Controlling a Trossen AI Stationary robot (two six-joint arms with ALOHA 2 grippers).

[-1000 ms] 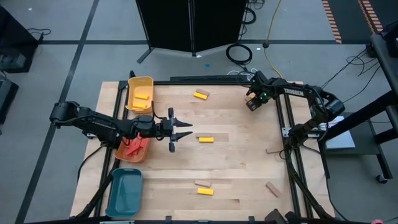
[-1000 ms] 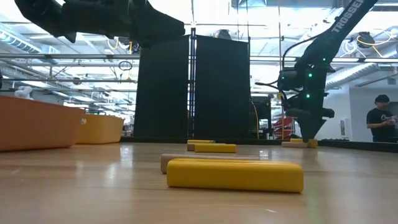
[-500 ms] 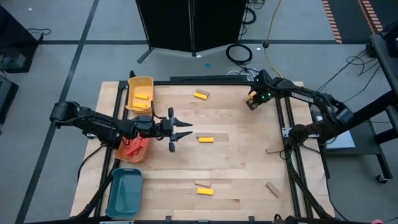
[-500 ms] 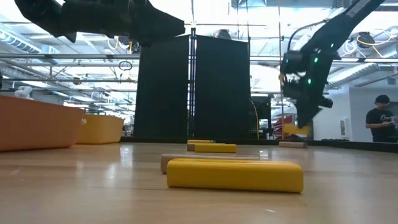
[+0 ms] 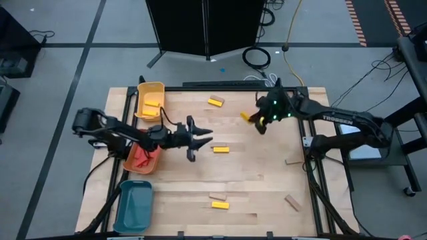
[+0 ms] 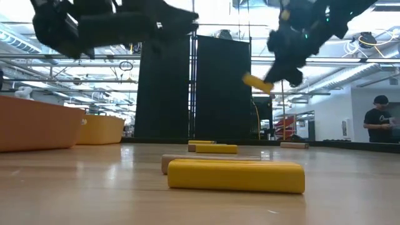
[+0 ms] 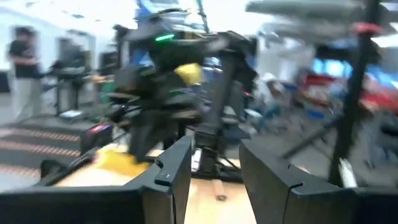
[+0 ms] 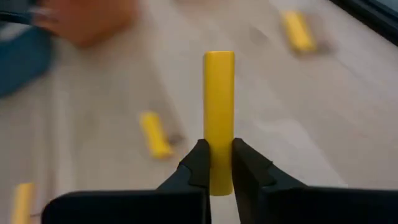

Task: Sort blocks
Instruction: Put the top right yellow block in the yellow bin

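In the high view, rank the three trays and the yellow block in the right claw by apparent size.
1. Teal tray
2-3. Orange tray and yellow tray: unsure, the left arm covers part of the orange one
4. Yellow block in the right claw

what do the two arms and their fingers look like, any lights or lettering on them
Both arms are dark, jointed and slim, with black cables along them. The right arm carries white TROSSEN lettering and green lights glowing near its wrist. The left gripper and right gripper each end in two flat, tapering black fingers.
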